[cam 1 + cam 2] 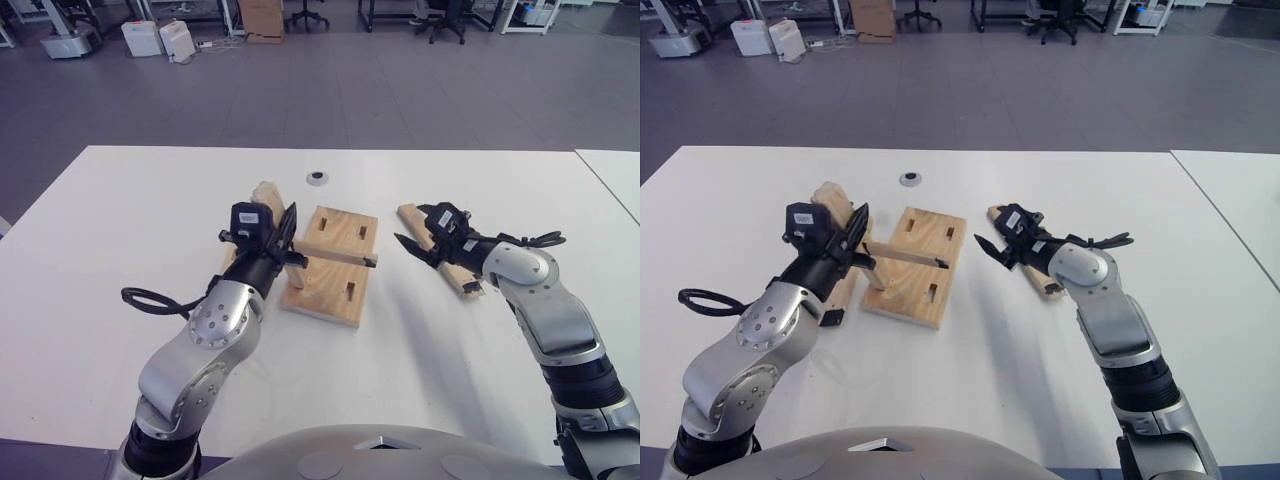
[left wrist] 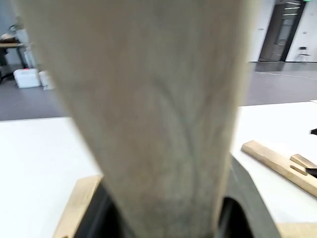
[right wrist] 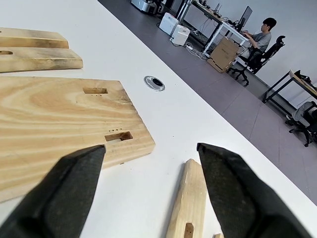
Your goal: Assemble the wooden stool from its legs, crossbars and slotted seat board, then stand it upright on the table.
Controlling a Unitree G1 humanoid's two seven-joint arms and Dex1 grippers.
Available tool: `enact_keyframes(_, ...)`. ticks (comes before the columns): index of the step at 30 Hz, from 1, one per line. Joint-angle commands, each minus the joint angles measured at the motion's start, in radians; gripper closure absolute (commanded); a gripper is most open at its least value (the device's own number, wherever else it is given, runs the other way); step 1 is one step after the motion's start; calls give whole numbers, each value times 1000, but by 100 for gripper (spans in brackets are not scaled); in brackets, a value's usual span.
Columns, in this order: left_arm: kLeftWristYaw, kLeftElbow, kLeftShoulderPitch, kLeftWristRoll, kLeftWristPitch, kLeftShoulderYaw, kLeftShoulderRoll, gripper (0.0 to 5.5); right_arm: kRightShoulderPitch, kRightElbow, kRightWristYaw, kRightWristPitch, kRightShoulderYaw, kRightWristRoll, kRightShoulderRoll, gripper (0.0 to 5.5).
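Slotted seat board (image 1: 332, 270): lying flat on the desk (image 1: 120, 230). Left gripper (image 1: 290, 240): fingers around 1 upright leg, a crossbar jutting from it across the board. Right gripper (image 1: 412, 236): fingers part open, hovering by 1 leg (image 1: 455, 272) lying right of the board.

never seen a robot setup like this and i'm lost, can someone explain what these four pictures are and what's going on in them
This is a humanoid robot with two arms, each ending in a two-finger gripper. The two wide pictures come from cameras in its head, looking down over its arms at a white table. The other two come from cameras on its wrists, so they sit very close to the work.

In the middle lies a wooden seat board with slots cut in it. The left gripper has its fingers around an upright wooden leg over that board; the left wrist camera sees that leg up close. The right gripper is open, above a wooden leg on the table. More wooden pieces lie by the left arm.
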Motion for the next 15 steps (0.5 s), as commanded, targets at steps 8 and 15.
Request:
enact_keyframes(8,-150,-67,-38,-315,-76,208,-190,300,-35,37,-43,-26,-60,-12,-16,204)
enact_keyframes(15,-133,-52,-268,-614,-94,398,-74,176,-56,124,-50,-69,-151,-5,-59,204)
